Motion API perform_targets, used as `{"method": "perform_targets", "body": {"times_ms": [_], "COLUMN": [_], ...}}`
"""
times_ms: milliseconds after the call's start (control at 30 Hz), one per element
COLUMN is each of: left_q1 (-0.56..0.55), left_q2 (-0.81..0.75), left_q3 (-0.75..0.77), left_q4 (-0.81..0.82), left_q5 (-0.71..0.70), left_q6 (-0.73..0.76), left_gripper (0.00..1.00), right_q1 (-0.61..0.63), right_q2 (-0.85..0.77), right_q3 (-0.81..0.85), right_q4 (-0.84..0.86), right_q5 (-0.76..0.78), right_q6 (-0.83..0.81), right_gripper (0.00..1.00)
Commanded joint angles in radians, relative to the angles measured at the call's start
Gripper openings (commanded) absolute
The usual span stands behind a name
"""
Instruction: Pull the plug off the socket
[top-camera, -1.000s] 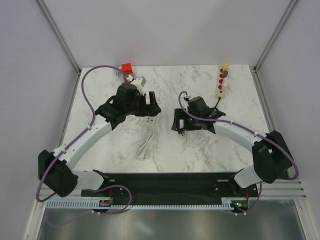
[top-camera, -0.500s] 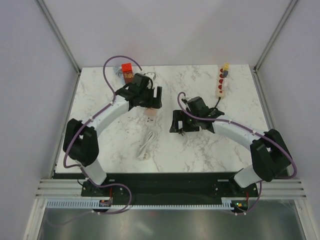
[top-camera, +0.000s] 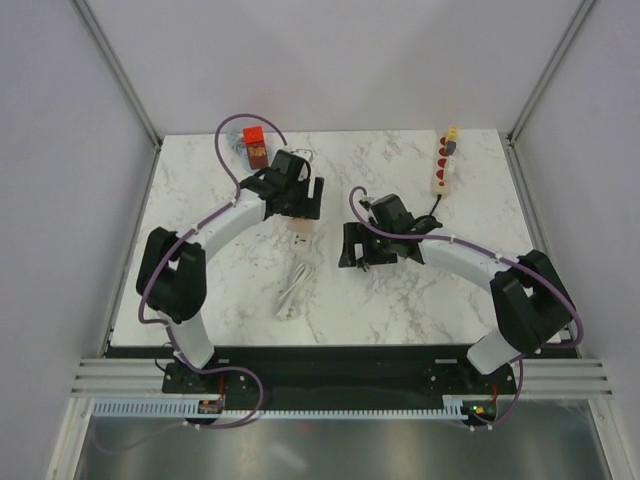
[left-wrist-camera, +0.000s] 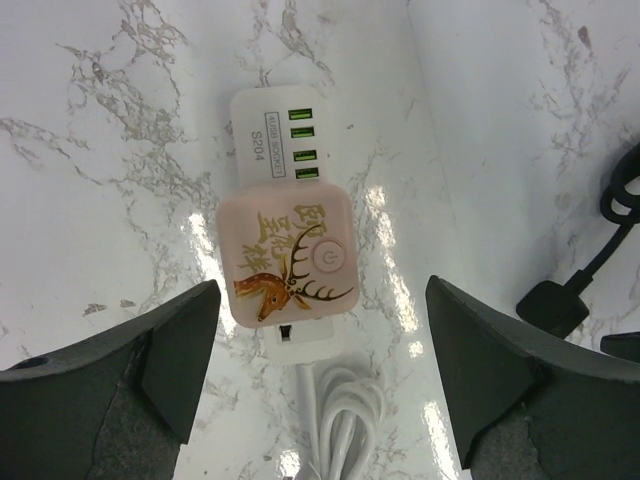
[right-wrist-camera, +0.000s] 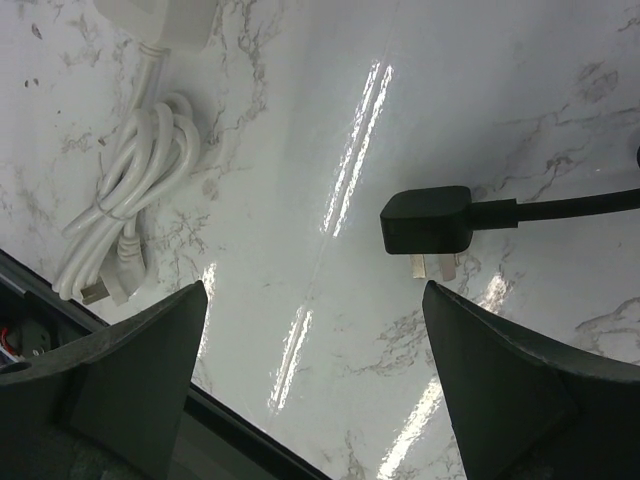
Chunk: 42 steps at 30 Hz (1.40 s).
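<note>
A pink socket block (left-wrist-camera: 290, 245) with a gold deer print and a white USB end lies on the marble; it also shows in the top view (top-camera: 300, 228). Its bundled white cable (left-wrist-camera: 345, 420) trails toward me. My left gripper (left-wrist-camera: 320, 300) hovers over the socket, open and empty, one finger on each side. A black plug (right-wrist-camera: 428, 220) lies flat on the marble with its prongs bare, apart from the socket. My right gripper (right-wrist-camera: 312, 300) is open and empty above the marble, just short of the plug. In the top view the right gripper (top-camera: 358, 248) hides the plug.
A white power strip (top-camera: 443, 165) with red switches lies at the back right, with a black cord (right-wrist-camera: 570, 205) running to the plug. A red block (top-camera: 255, 140) sits at the back left. The coiled white cable (top-camera: 294, 290) lies mid-table. The table's front edge (right-wrist-camera: 150, 350) is close.
The left arm has folded in, its elbow swinging toward the back left, and more of the pink socket has come into sight below its gripper. The right gripper has shifted slightly left.
</note>
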Motion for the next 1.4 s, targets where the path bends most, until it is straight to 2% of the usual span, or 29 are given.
{"method": "perform_targets", "body": {"times_ms": [0,200,267,333,367,400,467,500,533,567,833,967,1000,1167,1367], "left_q1": [-0.003,-0.001,0.000,0.003,0.002,0.006,0.012,0.019,0.025,0.029,0.040,0.040,0.042,0.042,0.046], "left_q2": [0.055,0.084,0.098,0.103,0.103,0.101,0.104,0.103,0.100,0.088,-0.024,-0.046,-0.051,-0.066,-0.101], "left_q3": [0.009,0.015,0.023,0.023,0.018,0.017,0.009,0.006,-0.002,-0.008,-0.136,-0.157,-0.160,-0.180,-0.193], "left_q4": [0.030,0.042,0.044,0.042,0.041,0.042,0.043,0.042,0.042,0.041,0.118,0.130,0.133,0.150,0.154], "left_q5": [-0.042,-0.022,-0.028,-0.018,-0.015,-0.005,0.008,0.023,0.034,0.063,0.162,0.199,0.205,0.230,0.242], "left_q6": [0.059,0.062,0.064,0.061,0.056,0.053,0.052,0.050,0.043,0.035,0.015,0.012,0.010,-0.007,-0.010], "left_gripper": [0.88,0.74,0.70,0.60,0.52,0.47,0.37,0.25,0.17,0.02,0.02,0.02,0.02,0.02,0.02], "right_q1": [0.005,0.005,0.005,0.003,0.003,0.003,0.005,0.005,0.005,0.003,-0.040,-0.089,-0.093,-0.115,-0.121], "right_q2": [0.022,0.052,0.086,0.109,0.134,0.148,0.183,0.192,0.203,0.224,0.299,0.370,0.382,0.459,0.508], "right_q3": [0.018,0.032,0.032,0.032,0.029,0.029,0.038,0.049,0.058,0.072,0.198,0.254,0.267,0.354,0.394], "right_q4": [0.056,0.108,0.151,0.195,0.250,0.275,0.329,0.330,0.358,0.361,0.364,0.377,0.380,0.381,0.392], "right_q5": [-0.006,-0.017,-0.032,-0.058,-0.082,-0.089,-0.100,-0.097,-0.101,-0.104,-0.141,-0.161,-0.164,-0.178,-0.184], "right_q6": [0.017,0.046,0.072,0.095,0.108,0.137,0.152,0.166,0.169,0.168,0.221,0.264,0.267,0.292,0.295], "right_gripper": [0.98,0.97,0.95,0.89,0.87,0.78,0.70,0.63,0.60,0.58,0.63,0.80,0.82,0.82,0.78]}}
